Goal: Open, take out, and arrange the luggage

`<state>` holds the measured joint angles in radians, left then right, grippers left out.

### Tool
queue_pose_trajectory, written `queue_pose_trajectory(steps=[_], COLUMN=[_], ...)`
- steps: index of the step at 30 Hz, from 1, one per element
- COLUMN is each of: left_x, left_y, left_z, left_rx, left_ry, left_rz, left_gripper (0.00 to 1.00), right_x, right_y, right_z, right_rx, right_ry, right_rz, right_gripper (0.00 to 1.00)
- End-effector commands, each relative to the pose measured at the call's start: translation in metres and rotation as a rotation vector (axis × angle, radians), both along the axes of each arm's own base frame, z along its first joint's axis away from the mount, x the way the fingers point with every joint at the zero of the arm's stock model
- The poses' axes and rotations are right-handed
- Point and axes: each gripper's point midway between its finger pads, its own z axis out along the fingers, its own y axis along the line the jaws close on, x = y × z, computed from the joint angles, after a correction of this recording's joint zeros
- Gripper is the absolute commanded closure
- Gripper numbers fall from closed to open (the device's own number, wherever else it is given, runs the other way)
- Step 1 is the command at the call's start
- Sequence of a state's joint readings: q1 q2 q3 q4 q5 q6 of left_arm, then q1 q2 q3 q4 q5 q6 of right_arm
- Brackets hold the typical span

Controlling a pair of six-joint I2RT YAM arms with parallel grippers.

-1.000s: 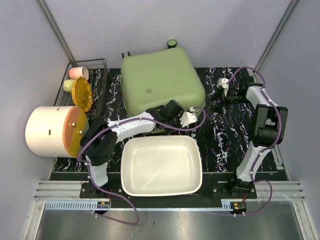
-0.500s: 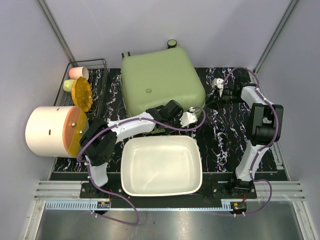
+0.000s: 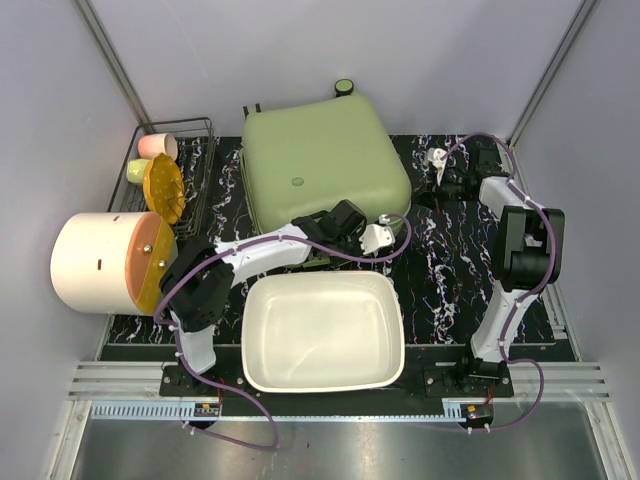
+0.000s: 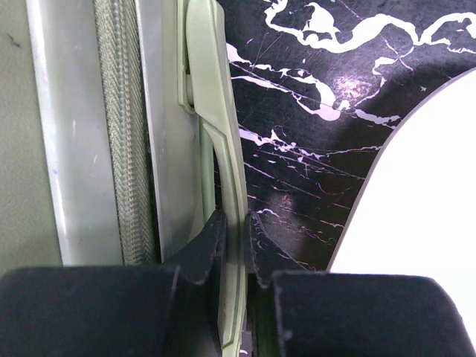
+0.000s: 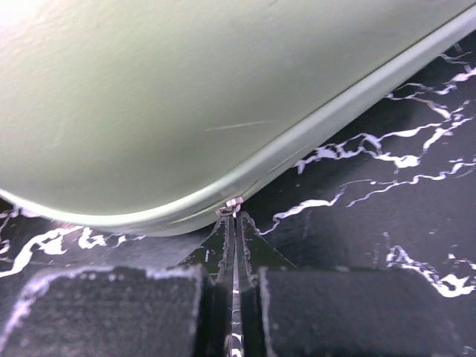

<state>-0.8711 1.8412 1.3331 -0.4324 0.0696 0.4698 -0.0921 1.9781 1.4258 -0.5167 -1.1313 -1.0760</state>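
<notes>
Olive-green hard-shell suitcase [image 3: 320, 165] lies closed behind the white plastic bin [image 3: 320, 335]; my left gripper [image 4: 232, 245] pinches its side handle [image 4: 223, 134], right gripper [image 5: 236, 238] pinches the zipper pull [image 5: 233, 206]; unzipping, unpacking, arranging all pending.

The top external view looks steeply down from high behind the robot, taking in the whole desk [image 3: 450, 280]. Each wrist view peers along its own jaws, very close to the edge of the luggage [image 3: 320, 160], which the overhead view also shows.

The right end effector [image 5: 235, 223] has closed, seemingly on the zipper pull [image 5: 232, 206].
</notes>
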Motion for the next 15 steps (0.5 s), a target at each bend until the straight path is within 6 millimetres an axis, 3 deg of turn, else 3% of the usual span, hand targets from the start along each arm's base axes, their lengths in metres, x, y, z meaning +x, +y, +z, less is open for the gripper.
queue_pose_trajectory(steps=[1,7,13,15], left_x=[-0.017,-0.02,-0.018,-0.015], left_y=[0.069,0.072,0.069,0.063], left_z=[-0.041,-0.045,-0.045,-0.03], left_rx=[0.266,0.278,0.258,0.229], left_ry=[0.113,0.12,0.132,0.128], left_rz=[0.032,0.028,0.021,0.018], left_gripper=[1.0,1.0,1.0,0.99], right_x=[0.057,0.09,0.084,0.081], right_y=[-0.006,-0.006,0.008,0.012], right_z=[0.043,0.059,0.047,0.048], right_rx=[0.017,0.071,0.094,0.086], right_ry=[-0.213,-0.256,-0.233,-0.217], right_rz=[-0.118,-0.187,-0.163,-0.164], right_gripper=[1.0,1.0,1.0,0.99])
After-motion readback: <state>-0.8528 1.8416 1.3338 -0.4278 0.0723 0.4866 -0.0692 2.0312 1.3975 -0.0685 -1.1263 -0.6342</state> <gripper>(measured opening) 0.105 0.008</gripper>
